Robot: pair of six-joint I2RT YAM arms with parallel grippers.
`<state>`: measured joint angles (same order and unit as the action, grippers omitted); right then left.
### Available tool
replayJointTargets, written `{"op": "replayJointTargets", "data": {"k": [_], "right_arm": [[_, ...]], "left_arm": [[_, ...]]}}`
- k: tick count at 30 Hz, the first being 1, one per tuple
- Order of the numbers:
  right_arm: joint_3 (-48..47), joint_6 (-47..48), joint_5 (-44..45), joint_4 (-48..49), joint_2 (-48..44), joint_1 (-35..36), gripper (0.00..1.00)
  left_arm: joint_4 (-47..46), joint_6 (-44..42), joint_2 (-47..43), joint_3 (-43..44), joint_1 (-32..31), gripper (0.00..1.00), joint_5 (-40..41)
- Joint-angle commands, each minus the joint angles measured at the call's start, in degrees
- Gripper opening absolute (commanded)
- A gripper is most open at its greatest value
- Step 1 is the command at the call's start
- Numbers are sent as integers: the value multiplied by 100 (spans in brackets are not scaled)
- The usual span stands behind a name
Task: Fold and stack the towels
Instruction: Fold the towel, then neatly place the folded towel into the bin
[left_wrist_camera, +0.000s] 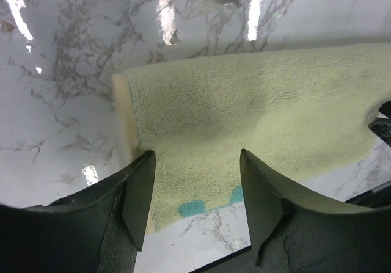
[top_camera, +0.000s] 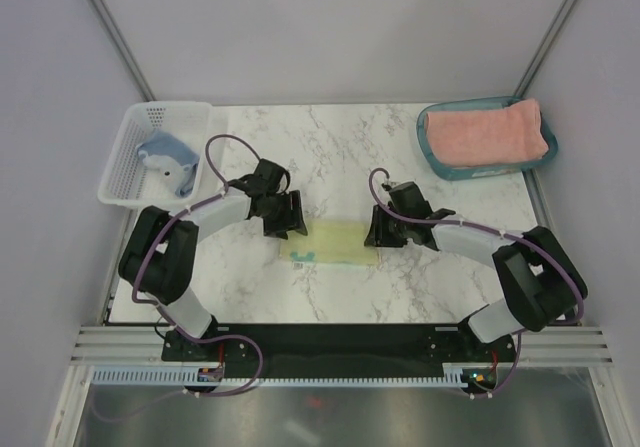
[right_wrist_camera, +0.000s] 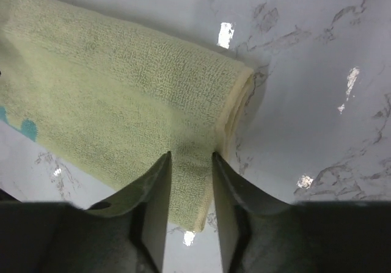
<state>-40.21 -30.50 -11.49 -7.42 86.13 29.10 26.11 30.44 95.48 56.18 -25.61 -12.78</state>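
Left wrist: yellow towel between fingers

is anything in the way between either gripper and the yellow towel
Nothing visible stands in the way. The left gripper sits right over one end of the yellow towel, jaws apart. The right gripper is at the other end with the towel's edge between its jaws. The towel lies flat on the marble table.
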Motion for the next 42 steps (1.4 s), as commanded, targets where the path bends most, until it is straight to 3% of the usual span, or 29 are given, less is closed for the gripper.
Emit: {"op": "replayJointTargets", "data": {"k": [1,7,12,22,29,33,38,42], "right_arm": [[-373,36,278,-188,-289,-10,48],[-86,-675,893,-489,-1036,-10,66],[232,-808,1009,-226,-1098,-10,72],[751,-852,306,1399,-326,43,63],[689,-703,489,1498,71,104,57],[707,-677,595,1437,97,166,45],[751,-632,648,1182,-17,201,43],[970,-878,692,1277,-184,297,51]], "left_arm": [[-71,-249,-179,419,21,66,-312],[79,-389,-452,657,29,70,-603],[96,-381,-145,789,91,70,-752],[17,-257,392,561,495,70,-683],[8,-249,577,569,583,70,-577],[0,-249,612,604,653,70,-603],[8,-205,647,613,680,70,-595],[8,-143,629,587,680,70,-551]]}}
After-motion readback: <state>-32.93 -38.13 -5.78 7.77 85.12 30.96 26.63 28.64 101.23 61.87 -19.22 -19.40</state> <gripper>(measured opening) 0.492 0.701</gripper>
